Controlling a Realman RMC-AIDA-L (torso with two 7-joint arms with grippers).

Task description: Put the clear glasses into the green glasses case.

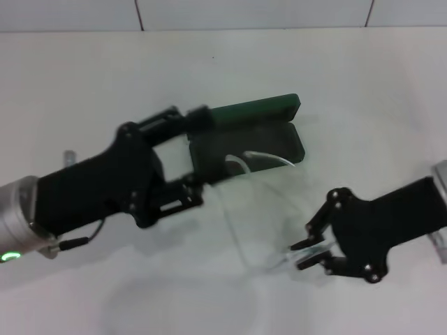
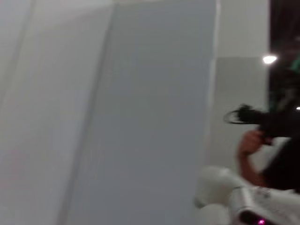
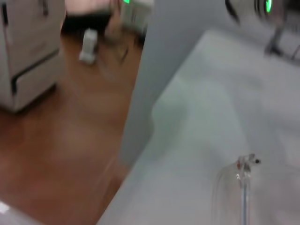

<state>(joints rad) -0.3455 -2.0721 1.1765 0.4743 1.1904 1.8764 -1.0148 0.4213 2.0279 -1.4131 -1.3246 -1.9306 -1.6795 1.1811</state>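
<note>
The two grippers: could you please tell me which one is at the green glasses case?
The left gripper, which reaches over the open green glasses case. The right gripper is apart from the case, nearer the robot, at the clear glasses.

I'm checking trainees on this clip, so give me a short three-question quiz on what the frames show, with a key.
1. True or false: the case lies open on the table.
2. Which gripper is at the case? A) left B) right C) neither
3. Fill in: the right gripper pinches one end of the ____.

Key:
1. True; its lid stands up behind the dark tray.
2. A; the left gripper holds the tray's end, while the right one is nearer the front edge of the table.
3. Glasses; their far end is still above the tray, so they are not yet inside or released.
</note>
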